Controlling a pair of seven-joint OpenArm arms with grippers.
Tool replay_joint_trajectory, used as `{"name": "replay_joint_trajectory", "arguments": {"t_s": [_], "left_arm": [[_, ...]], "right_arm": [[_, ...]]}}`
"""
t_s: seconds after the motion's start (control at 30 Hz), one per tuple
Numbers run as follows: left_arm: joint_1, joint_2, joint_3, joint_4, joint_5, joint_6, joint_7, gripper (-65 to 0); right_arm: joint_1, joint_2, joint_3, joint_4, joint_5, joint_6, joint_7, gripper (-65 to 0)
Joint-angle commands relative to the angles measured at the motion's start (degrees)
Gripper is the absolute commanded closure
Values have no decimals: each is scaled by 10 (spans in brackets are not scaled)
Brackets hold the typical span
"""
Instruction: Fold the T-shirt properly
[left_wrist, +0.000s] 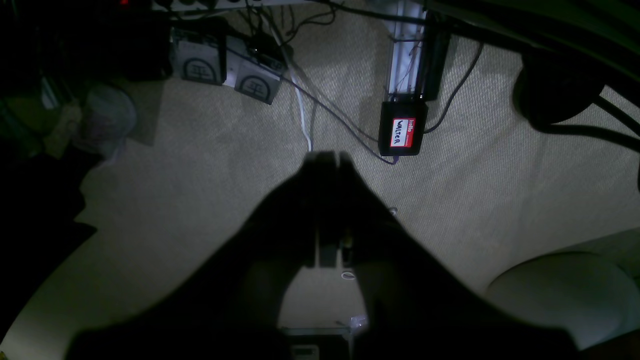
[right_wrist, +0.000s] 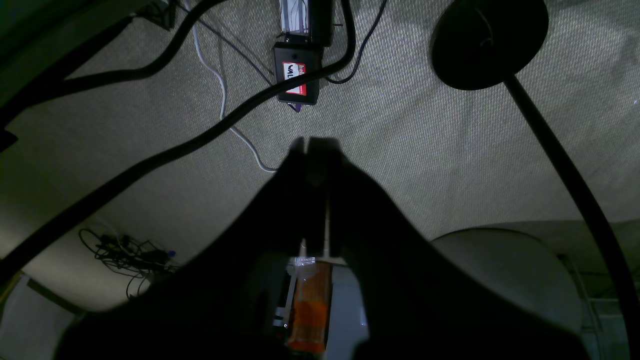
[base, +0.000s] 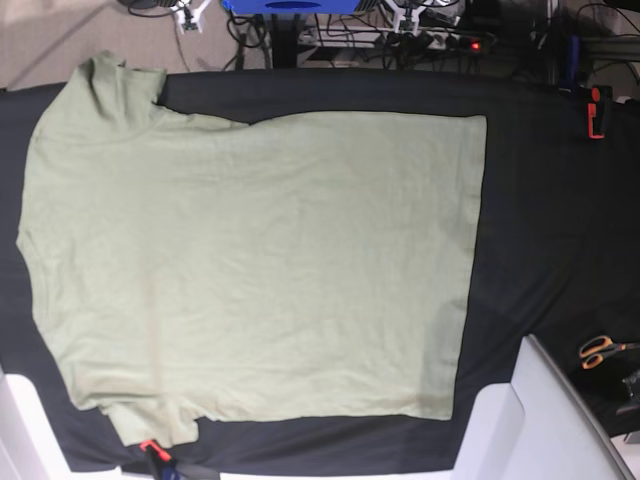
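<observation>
The pale sage-green T-shirt (base: 250, 260) lies spread flat on the black table cloth (base: 540, 220) in the base view. Its hem points right and both short sleeves lie at the left. Neither wrist view shows it. My left gripper (left_wrist: 330, 157) is shut with nothing in it, hanging off the table above the carpeted floor. My right gripper (right_wrist: 307, 142) is likewise shut and empty over the carpet. In the base view both gripper tips show at the top edge, left and right of a blue part.
Orange-handled scissors (base: 600, 350) lie at the table's right edge and a red clamp (base: 596, 112) sits at the far right. A small orange clamp (base: 152, 452) grips the front edge. On the floor are cables, a black box with a name tag (left_wrist: 402, 132) and a round black stand base (right_wrist: 487, 40).
</observation>
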Motion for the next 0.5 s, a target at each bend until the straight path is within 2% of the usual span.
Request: {"name": "replay_joint_trajectory", "arguments": {"t_s": [0.0,0.13,0.3,0.37,0.47], "left_arm": [[6,-1,0,0,-1,3,1,0],[19,-1,5,7,4,3,1,0],[108,-26,5,153,0,3,1,0],[147,-38,1,214,0,3,1,0],[193,-59,0,281,0,3,1,0]], "right_arm": [[-4,2,0,2,0,4,-3,-8],[-7,2,1,2,1,4,-3,-6],[-83,19,14,93,2,4,-4,-6],[-124,22,56,152,2,4,-27,-6],[-186,26,121,271,2,6,-97,-6]]}}
